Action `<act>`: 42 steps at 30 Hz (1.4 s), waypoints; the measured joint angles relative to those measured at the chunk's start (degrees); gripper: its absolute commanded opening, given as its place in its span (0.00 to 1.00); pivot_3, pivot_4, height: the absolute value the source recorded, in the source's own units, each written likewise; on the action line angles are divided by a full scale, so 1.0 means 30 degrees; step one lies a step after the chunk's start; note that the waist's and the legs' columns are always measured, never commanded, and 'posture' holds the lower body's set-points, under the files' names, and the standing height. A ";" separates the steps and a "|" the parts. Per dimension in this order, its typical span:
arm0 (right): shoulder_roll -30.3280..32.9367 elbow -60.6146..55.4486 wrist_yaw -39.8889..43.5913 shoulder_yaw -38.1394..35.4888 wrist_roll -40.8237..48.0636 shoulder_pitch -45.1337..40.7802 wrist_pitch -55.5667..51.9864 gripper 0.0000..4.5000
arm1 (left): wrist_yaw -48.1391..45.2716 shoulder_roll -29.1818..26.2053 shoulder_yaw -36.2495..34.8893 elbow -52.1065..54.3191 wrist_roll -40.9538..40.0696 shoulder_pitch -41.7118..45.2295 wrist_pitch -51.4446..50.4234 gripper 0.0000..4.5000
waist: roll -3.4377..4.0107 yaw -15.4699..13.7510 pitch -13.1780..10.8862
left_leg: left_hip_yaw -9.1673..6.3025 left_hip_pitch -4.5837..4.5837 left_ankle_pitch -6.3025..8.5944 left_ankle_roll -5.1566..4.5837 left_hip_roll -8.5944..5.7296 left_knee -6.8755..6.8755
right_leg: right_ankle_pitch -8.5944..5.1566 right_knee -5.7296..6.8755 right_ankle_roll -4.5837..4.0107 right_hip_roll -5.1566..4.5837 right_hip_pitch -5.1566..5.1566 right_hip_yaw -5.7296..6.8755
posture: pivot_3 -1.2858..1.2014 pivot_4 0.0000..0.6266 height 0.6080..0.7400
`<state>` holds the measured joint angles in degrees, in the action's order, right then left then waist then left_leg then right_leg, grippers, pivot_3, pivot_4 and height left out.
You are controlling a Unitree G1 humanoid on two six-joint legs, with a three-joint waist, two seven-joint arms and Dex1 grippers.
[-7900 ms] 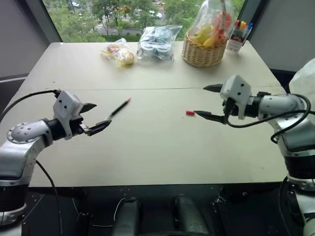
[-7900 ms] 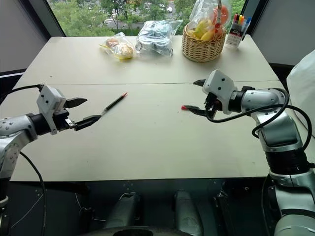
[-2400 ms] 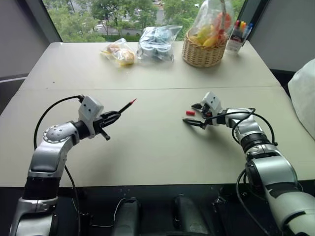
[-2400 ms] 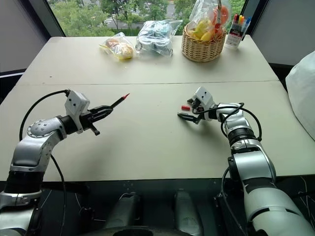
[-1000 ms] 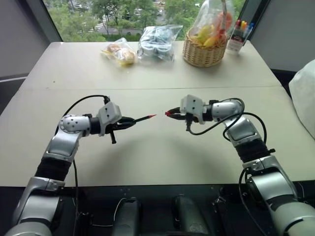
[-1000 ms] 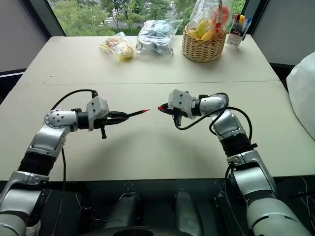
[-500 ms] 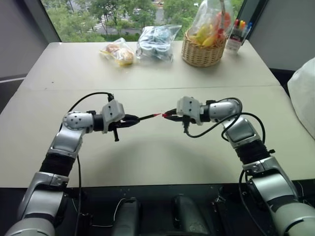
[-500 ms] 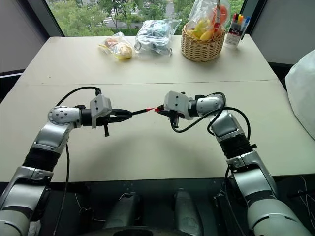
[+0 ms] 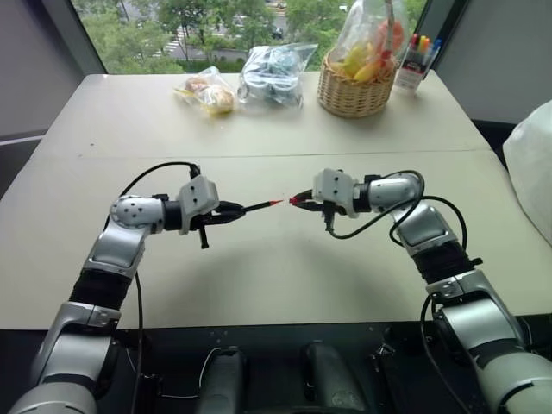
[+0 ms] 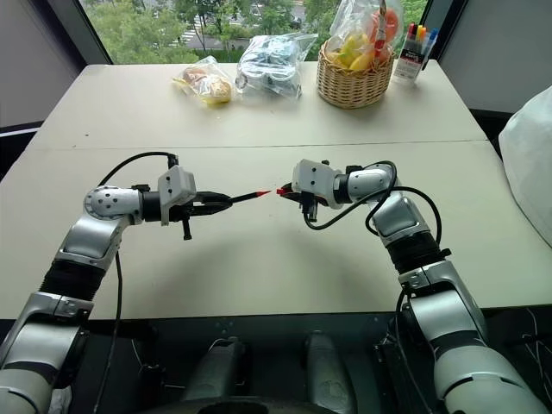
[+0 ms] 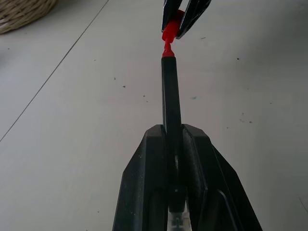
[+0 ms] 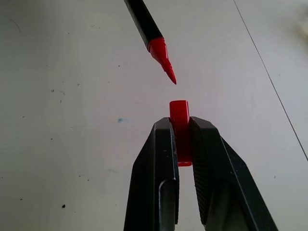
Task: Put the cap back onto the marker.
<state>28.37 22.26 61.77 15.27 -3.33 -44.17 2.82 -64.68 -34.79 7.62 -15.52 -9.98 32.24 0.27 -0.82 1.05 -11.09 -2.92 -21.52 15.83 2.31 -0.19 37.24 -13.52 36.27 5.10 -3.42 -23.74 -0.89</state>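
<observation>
My left gripper point(image 9: 231, 212) is shut on the back end of the black marker point(image 9: 257, 207), which it holds roughly level above the table with the red tip pointing right. Facing it, my right gripper point(image 9: 302, 200) is shut on the small red cap point(image 9: 295, 200), whose open mouth points at the tip. In the right wrist view the cap point(image 12: 180, 120) sticks out between the fingers point(image 12: 161, 144), and the marker's tip point(image 12: 163, 60) hangs a short gap ahead of it and slightly off its line. The left wrist view shows the marker point(image 11: 171, 91) running toward the cap point(image 11: 169, 32).
Along the table's point(image 9: 259, 285) far edge stand a wicker basket of wrapped fruit point(image 9: 355, 90), two plastic bags point(image 9: 272, 73) point(image 9: 210, 93) and a cup of coloured markers point(image 9: 414, 60). A white bag point(image 9: 533, 151) sits at the right edge.
Marker and cap lay on the table earlier; each was picked up and brought together in mid-air. Over the last second both grippers barely moved, tip and cap staying a small gap apart.
</observation>
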 measured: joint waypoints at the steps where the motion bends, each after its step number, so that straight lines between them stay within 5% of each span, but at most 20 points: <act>1: -0.0002 -0.0001 0.0000 0.0000 0.0000 0.0000 -0.0001 0.01 | 0.0000 0.0001 0.0000 0.0000 0.0000 0.0000 0.0000 0.00 | 0.0000 -0.0002 0.0000 | 0.0000 0.0000 0.0000 0.0000 0.0000 -0.0001 | 0.0000 0.0000 0.0000 0.0000 0.0001 0.0000 | 0.52 0.24 1.00; 42: 0.0333 -0.0861 0.0379 -0.0002 0.0036 0.0006 -0.0639 0.01 | -0.0036 0.0341 0.0036 0.0307 0.0007 -0.0034 -0.0005 0.00 | 0.0000 -0.0011 0.0000 | 0.0000 0.0000 0.0000 0.0000 0.0000 0.0000 | 0.0000 0.0000 0.0000 0.0000 0.0000 0.0000 | 0.52 0.24 1.00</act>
<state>29.37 19.67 62.91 15.26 -3.22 -44.15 0.90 -64.79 -33.77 7.73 -14.60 -9.95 32.14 0.26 -0.83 1.02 -11.09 -2.93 -21.52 15.83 2.31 -0.19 37.24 -13.53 36.27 5.10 -3.42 -23.74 -0.89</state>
